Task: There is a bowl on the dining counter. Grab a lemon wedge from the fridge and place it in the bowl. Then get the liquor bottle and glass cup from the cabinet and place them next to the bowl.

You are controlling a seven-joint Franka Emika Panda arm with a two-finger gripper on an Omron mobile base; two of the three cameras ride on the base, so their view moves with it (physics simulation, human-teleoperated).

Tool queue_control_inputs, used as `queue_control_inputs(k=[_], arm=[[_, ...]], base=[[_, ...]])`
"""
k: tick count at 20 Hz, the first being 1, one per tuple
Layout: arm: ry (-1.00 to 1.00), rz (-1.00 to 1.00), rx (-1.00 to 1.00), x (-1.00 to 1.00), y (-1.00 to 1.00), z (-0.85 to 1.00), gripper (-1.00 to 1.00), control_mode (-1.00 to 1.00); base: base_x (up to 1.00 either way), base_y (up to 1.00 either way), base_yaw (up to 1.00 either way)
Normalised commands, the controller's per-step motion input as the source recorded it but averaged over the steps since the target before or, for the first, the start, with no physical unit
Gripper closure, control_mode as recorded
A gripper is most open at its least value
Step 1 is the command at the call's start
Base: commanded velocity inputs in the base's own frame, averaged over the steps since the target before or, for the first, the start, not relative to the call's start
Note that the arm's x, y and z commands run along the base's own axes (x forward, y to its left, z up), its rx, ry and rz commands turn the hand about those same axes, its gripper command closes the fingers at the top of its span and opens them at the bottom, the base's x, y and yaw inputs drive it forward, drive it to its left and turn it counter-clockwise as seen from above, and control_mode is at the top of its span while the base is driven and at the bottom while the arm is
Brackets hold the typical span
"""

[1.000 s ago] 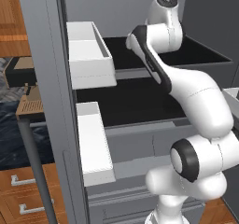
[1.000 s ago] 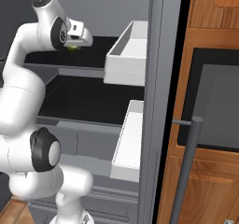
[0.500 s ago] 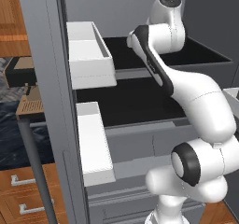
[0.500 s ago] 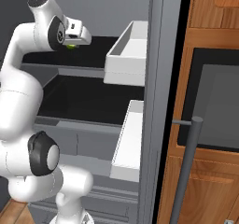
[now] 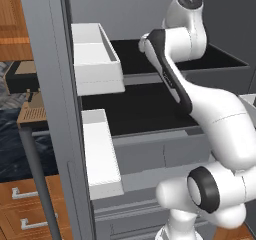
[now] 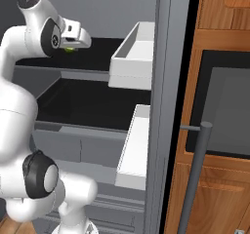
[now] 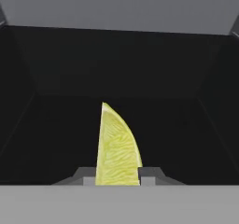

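Lemon wedge (image 7: 116, 148), pale yellow and pointed, sits clamped between our two dark finger tips (image 7: 150, 174), seemingly lifted just above the black upper shelf (image 7: 56, 125) of the tall grey fridge (image 6: 161, 82). Our gripper (image 6: 73, 47) reaches inside, beside the white door bin (image 6: 134, 57).
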Motion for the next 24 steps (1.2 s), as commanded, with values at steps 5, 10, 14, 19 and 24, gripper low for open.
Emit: queue_control_inputs(k=[5,10,14,19,24], arm=[[0.00,0.00,0.01,-0.55,-0.13,0.20,1.00,-1.00],[0.00,0.00,0.02,-0.58,-0.22,0.37,1.00,-1.00],[0.00,0.00,0.04,-0.57,-0.19,0.33,1.00,-1.00],[0.00,0.00,0.03,-0.77,-0.04,0.10,1.00,-1.00],[-0.03,0.00,0.01,-0.87,0.00,0.00,1.00,-1.00]], base=[[0.00,0.00,0.00],[0.00,0.00,0.00],[0.00,0.00,0.00],[0.00,0.00,0.00],[0.00,0.00,0.00]])
